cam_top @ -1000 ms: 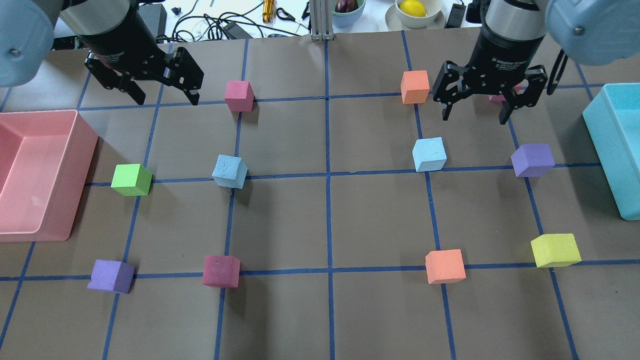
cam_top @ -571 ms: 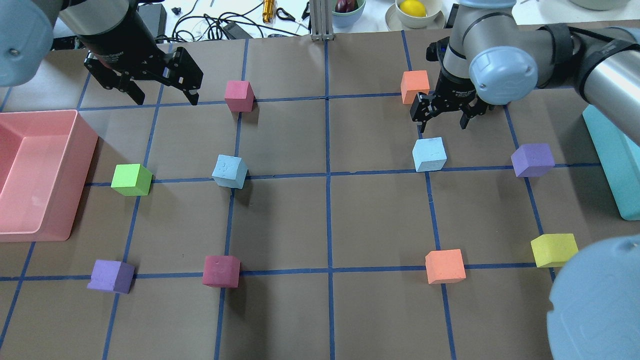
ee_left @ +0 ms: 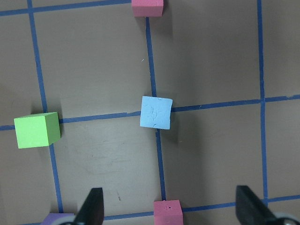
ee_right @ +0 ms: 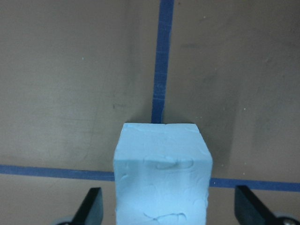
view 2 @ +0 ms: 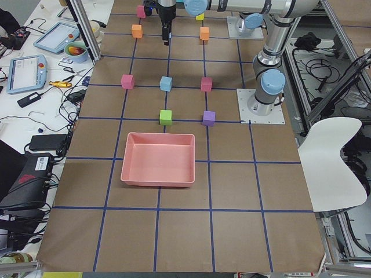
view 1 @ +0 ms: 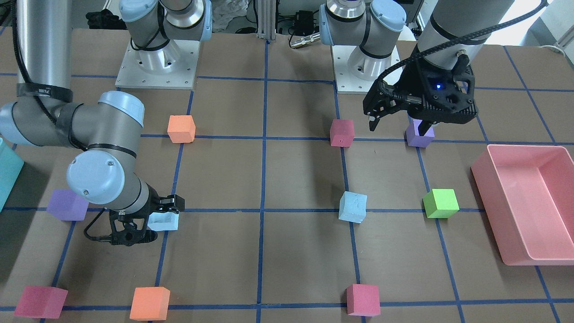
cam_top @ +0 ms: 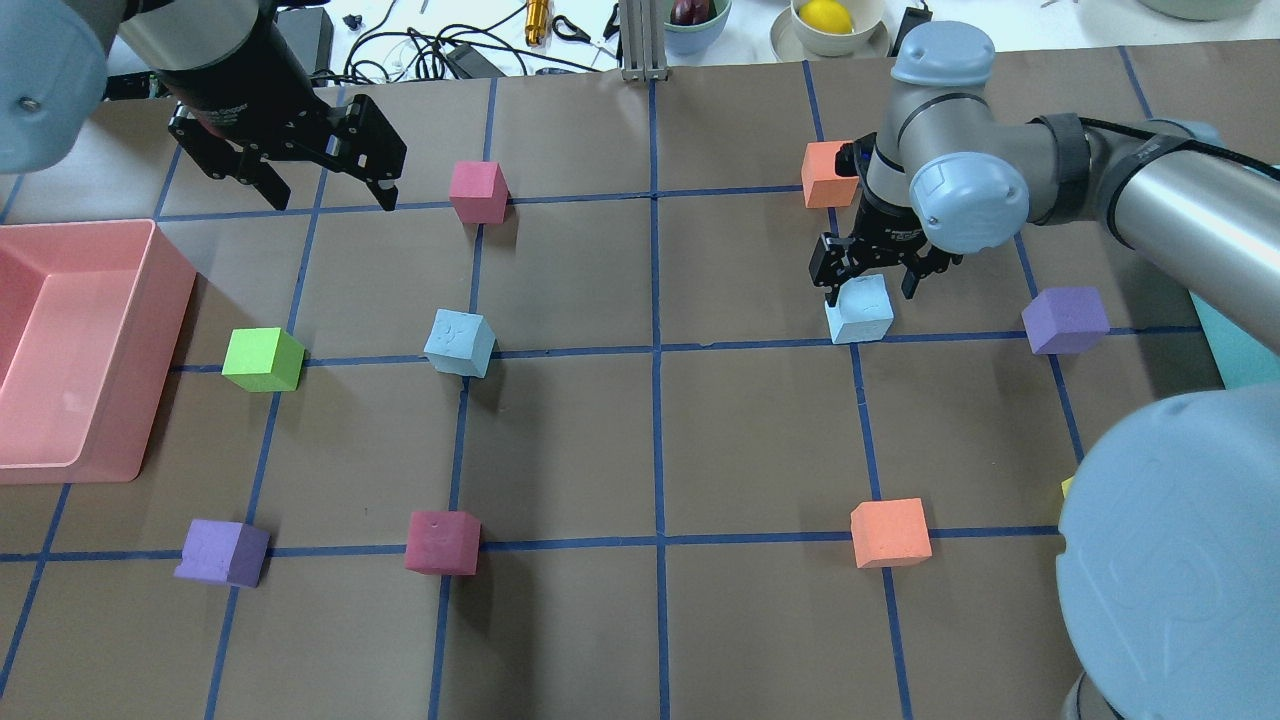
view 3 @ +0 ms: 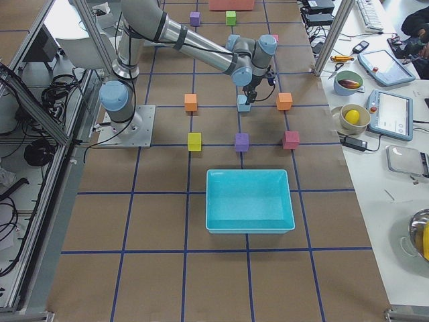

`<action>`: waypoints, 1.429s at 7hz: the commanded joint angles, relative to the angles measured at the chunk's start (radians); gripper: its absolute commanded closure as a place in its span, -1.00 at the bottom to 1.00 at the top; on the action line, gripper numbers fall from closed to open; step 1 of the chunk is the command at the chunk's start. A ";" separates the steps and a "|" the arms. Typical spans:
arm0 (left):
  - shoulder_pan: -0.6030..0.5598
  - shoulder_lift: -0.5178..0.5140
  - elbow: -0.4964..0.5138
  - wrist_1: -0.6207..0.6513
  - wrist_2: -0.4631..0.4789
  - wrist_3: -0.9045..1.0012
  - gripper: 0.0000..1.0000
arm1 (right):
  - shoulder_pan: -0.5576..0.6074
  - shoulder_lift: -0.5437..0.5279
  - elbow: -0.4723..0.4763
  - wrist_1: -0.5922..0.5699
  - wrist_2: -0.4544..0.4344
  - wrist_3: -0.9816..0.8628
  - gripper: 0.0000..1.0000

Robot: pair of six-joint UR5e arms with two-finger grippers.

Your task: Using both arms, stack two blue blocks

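One blue block (cam_top: pixel 860 310) sits on the right half of the table; it also shows in the front view (view 1: pixel 163 220). My right gripper (cam_top: pixel 868 285) is open and low over it, fingers on either side. In the right wrist view the block (ee_right: pixel 161 173) sits between the fingertips (ee_right: pixel 89 206) with gaps on both sides. The other blue block (cam_top: pixel 459 342) lies left of centre, alone, and shows in the left wrist view (ee_left: pixel 156 111). My left gripper (cam_top: pixel 320 190) is open and empty, high above the far left of the table.
A pink bin (cam_top: pixel 60 350) stands at the left edge and a teal bin (cam_top: pixel 1235 350) at the right. Nearby cubes: orange (cam_top: pixel 829 172) just behind the right gripper, purple (cam_top: pixel 1064 319), pink (cam_top: pixel 478 191), green (cam_top: pixel 262 359), crimson (cam_top: pixel 442 542), orange (cam_top: pixel 890 532).
My right arm has moved down, bringing its open gripper from higher up to around the right blue block. The left arm has not moved.
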 commanded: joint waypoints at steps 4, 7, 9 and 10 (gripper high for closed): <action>0.001 0.000 0.000 0.000 0.000 0.000 -1.00 | 0.015 -0.027 -0.032 -0.024 0.002 0.003 1.00; 0.001 0.000 0.000 0.000 0.000 0.000 -1.00 | 0.179 0.053 -0.257 0.047 0.022 0.213 1.00; 0.001 0.000 0.000 0.000 0.000 0.002 -1.00 | 0.268 0.164 -0.357 0.035 0.022 0.307 1.00; 0.001 0.000 0.000 0.000 0.000 0.002 -1.00 | 0.297 0.211 -0.405 0.033 0.065 0.377 1.00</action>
